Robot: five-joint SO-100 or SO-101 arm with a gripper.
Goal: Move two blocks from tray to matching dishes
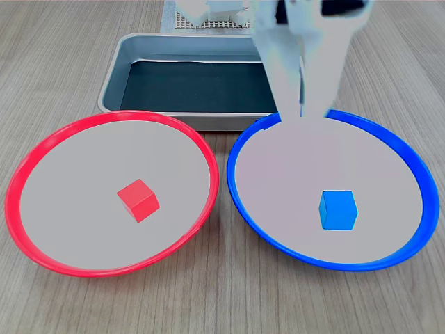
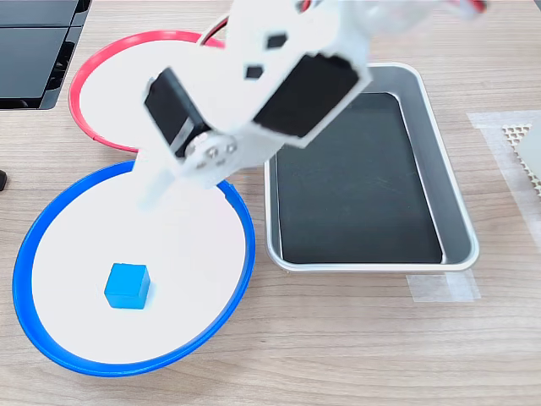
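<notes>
The blue block [image 1: 338,209] [image 2: 127,285] lies free on the pale floor of the blue-rimmed dish [image 1: 278,181] [image 2: 194,279]. The red block [image 1: 138,200] rests in the red-rimmed dish [image 1: 69,202] [image 2: 110,85]; in the second exterior view the arm hides it. My white gripper [image 1: 304,115] [image 2: 156,190] hangs blurred above the blue dish's edge nearest the tray, closed and holding nothing, well apart from the blue block. The grey tray [image 1: 115,76] [image 2: 461,228] shows only its bare black floor.
Everything stands on a wooden table. A black flat object [image 2: 34,51] sits at the second exterior view's top left. A white perforated mat [image 2: 524,144] [image 1: 208,21] lies beyond the tray, and a strip of clear tape [image 2: 439,288] is stuck by the tray's corner.
</notes>
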